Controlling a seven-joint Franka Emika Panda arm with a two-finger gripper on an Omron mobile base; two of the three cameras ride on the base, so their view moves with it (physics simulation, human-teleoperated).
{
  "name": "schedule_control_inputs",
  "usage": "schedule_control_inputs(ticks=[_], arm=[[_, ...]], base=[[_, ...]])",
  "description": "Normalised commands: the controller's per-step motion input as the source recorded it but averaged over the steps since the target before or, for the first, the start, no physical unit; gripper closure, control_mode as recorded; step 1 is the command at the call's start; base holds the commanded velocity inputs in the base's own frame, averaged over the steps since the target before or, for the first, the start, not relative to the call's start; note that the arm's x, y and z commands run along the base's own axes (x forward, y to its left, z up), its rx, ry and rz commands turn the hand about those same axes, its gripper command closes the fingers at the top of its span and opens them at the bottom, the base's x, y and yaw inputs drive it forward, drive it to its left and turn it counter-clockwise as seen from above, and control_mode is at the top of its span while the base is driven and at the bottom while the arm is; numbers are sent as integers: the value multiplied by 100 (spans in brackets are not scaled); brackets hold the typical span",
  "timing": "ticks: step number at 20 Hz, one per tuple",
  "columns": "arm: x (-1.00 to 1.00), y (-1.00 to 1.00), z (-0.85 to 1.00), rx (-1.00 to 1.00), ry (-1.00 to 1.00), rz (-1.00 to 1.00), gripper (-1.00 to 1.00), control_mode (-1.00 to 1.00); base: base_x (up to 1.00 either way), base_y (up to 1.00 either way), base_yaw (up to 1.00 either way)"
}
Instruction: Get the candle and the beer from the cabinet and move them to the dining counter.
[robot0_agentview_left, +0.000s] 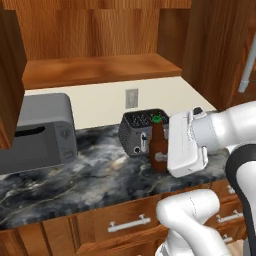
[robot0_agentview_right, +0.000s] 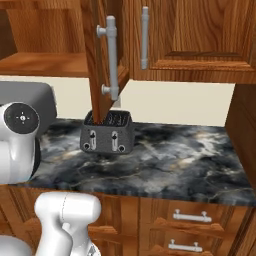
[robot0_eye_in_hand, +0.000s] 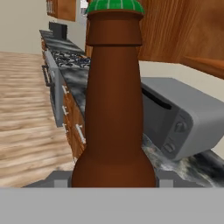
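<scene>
End effector (robot0_eye_in_hand: 113, 181) closed on the beer (robot0_agentview_left: 159, 147), gripping low on its body; hand turned sideways, white arm reaching in from the right. Bottle stood upright, green cap up, over the marble bench (robot0_agentview_left: 75, 185), just in front of the toaster (robot0_agentview_left: 136, 131). Microwave (robot0_agentview_left: 35, 132) sat further left. Cabinet (robot0_agentview_left: 95, 67) shelf above was open.

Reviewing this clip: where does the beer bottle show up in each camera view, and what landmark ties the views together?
Left base view: the beer stands right of centre, in front of the toaster, beside the white hand.
Right base view: I cannot find it; the toaster sits centre-left on the marble worktop.
Hand view: the beer fills the centre, neck and green cap up.
Shared landmark: the grey microwave.
</scene>
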Motion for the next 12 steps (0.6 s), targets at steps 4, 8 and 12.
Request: schedule_control_inputs(ticks=[4,8,12], arm=[[0,0,0,0,0,0,100,100],[0,0,0,0,0,0,100,100],[0,0,0,0,0,0,100,100]], base=[[-74,-4,1],[-72,0,3],[-56,31,11]])
